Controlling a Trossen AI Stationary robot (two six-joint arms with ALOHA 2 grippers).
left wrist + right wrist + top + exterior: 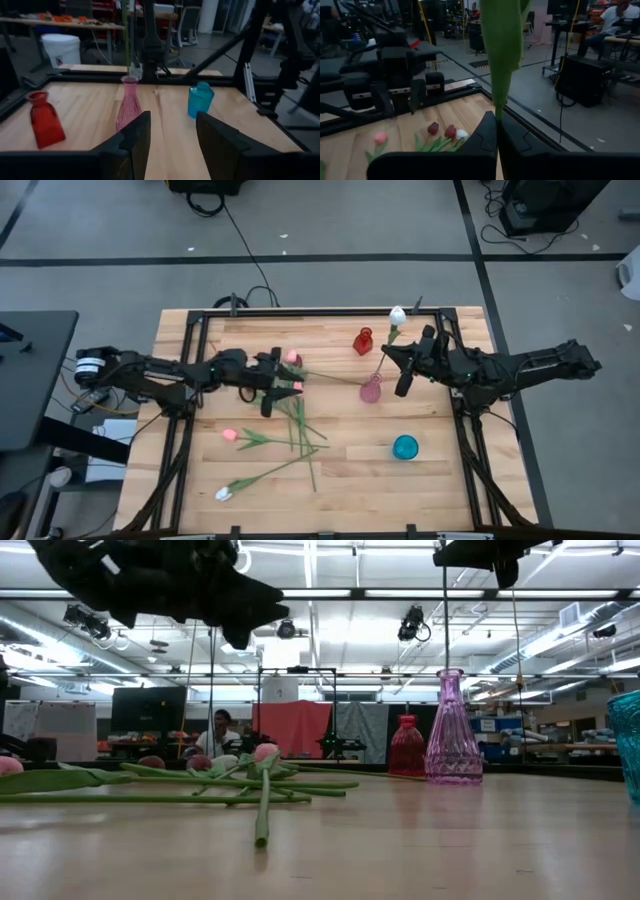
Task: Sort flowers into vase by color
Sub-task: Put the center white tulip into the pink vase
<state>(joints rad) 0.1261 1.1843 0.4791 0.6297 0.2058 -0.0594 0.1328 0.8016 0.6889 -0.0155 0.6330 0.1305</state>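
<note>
My right gripper (388, 357) (496, 120) is shut on a white-headed tulip (397, 313) above the pink vase (371, 388) (451, 730). My left gripper (283, 375) (172, 125) is open and holds nothing; it hovers above the flowers (300, 420), which lie flat on the table with crossing stems. Two pink heads (292, 357) lie beside its fingers. Farther toward the near edge lie a pink-headed tulip (229, 434) and a white-headed one (223, 494). The red vase (363, 340) and the teal vase (405, 447) stand upright. My right gripper pinches the tulip's green stem and leaf (496, 107) between its two shut fingers. The fingers come level from the table's right side and lie across the stem. The flower is lifted, near upright, with its white head above the fingers. Its thin lower stem (445, 620) hangs down to the pink vase's mouth.
The three vases stand on the right half of the table, red farthest, teal nearest. Bare wood lies between the flower pile and the teal vase. A black frame rims the table. A person sits in the room far behind.
</note>
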